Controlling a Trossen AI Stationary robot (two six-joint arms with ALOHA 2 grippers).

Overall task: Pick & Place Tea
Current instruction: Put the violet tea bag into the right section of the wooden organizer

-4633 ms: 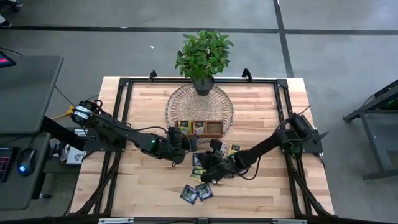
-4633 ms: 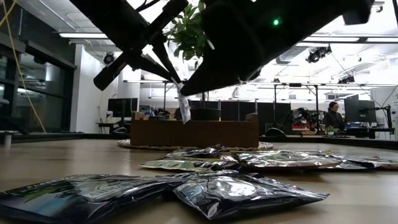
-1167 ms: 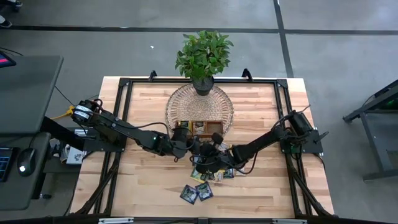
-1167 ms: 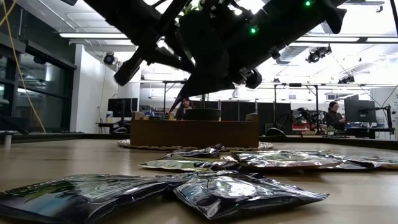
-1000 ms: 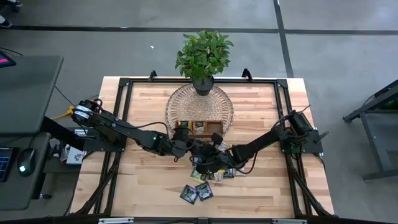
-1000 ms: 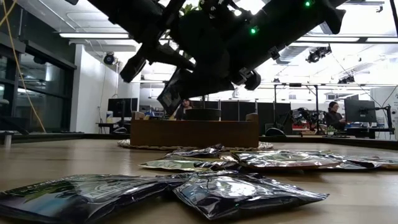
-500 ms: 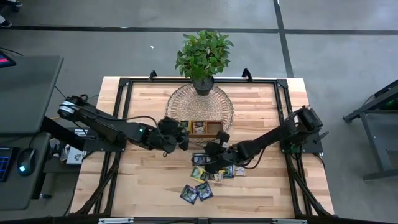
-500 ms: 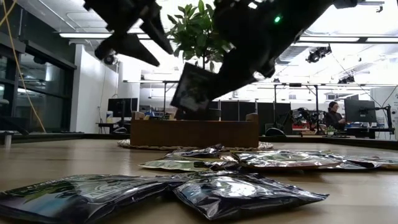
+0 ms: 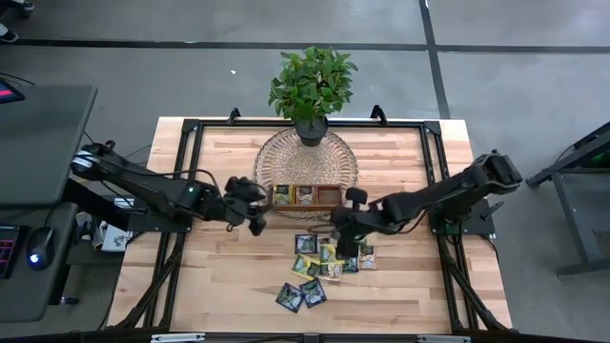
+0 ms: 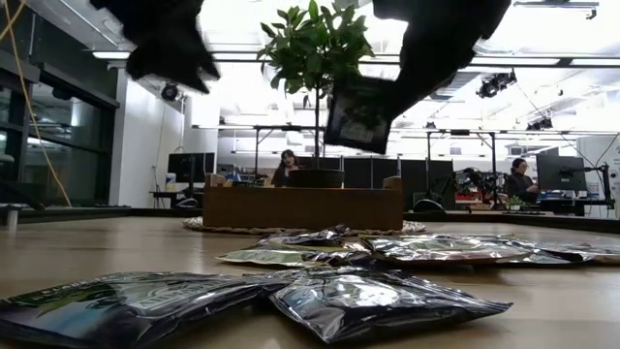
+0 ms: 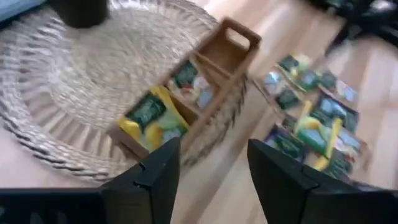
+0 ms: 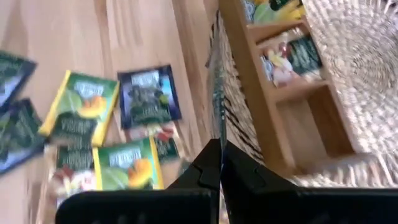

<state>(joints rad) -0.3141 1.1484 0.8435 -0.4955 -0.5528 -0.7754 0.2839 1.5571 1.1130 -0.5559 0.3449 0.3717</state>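
My right gripper (image 12: 219, 163) is shut on a dark tea sachet (image 10: 358, 114) that hangs in the air just on the near side of the brown wooden tray (image 9: 305, 196). The tray stands on a woven round mat (image 9: 305, 157); two of its compartments hold sachets and the third (image 11: 233, 46) is bare. Several more tea sachets (image 9: 329, 257) lie flat on the table nearer the front. My left gripper (image 11: 208, 180) hovers open to the left of the tray (image 11: 186, 106), with nothing between its fingers. My right gripper pinches the sachet between its two fingers at one edge (image 12: 216, 134); the wrist view sees the sachet edge-on, sticking out past the fingertips. From table height it hangs below the gripper, tilted, its upper part (image 10: 383, 89) hidden by the fingers. It is clear of table and tray.
A potted plant (image 9: 310, 81) stands on the mat's far edge. Two sachets (image 9: 300, 293) lie apart near the table's front edge. Bare wood lies at the table's left and right. People (image 10: 286, 165) sit in the room beyond.
My left gripper has opened, let go of the dark sachet and drawn back toward the table's left edge. My right gripper, shut on that sachet, has carried it up and toward the table's right and far side, closer to the tray.
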